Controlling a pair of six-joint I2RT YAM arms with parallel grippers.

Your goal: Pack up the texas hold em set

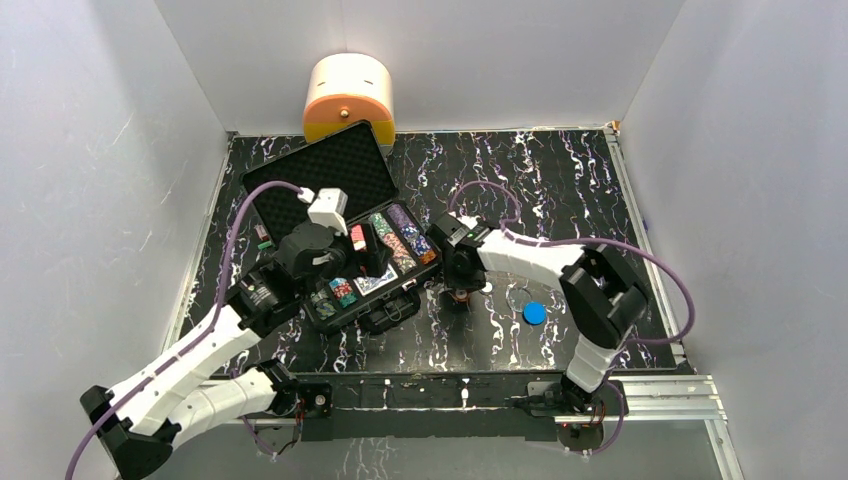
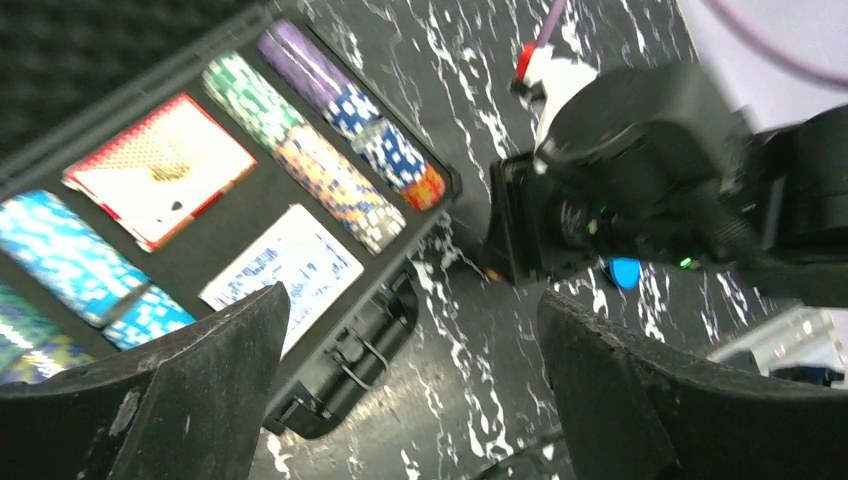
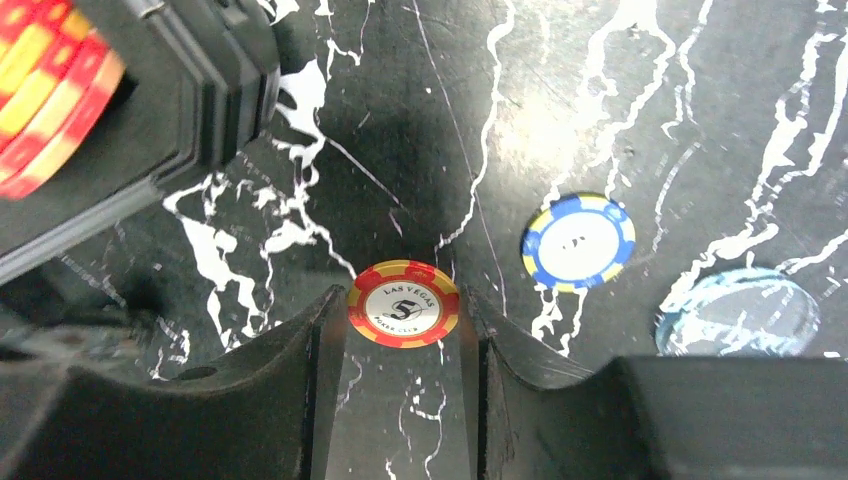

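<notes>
l hand [image 2: 412,300] wide, r hand [image 3: 403,298] round chip [image 3: 404,305]

Black white-veined marble tabletop [image 1: 560,170]; plain white walls [image 1: 100,150] around.

Briefcase [image 1: 330,170] blocks leftward — bare tabletop [image 1: 560,190] rightward.

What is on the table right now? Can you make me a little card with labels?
case: black case, lid open, on the left part of the table
in the case: rows of coloured chips, red card deck
left jaws: open, over the case, holding nothing
right jaws: closed on the red and yellow chip, which lies flat on the table
loose on the table: blue and yellow chip, see-through disc, blue disc
behind the case: cream and orange container
</notes>
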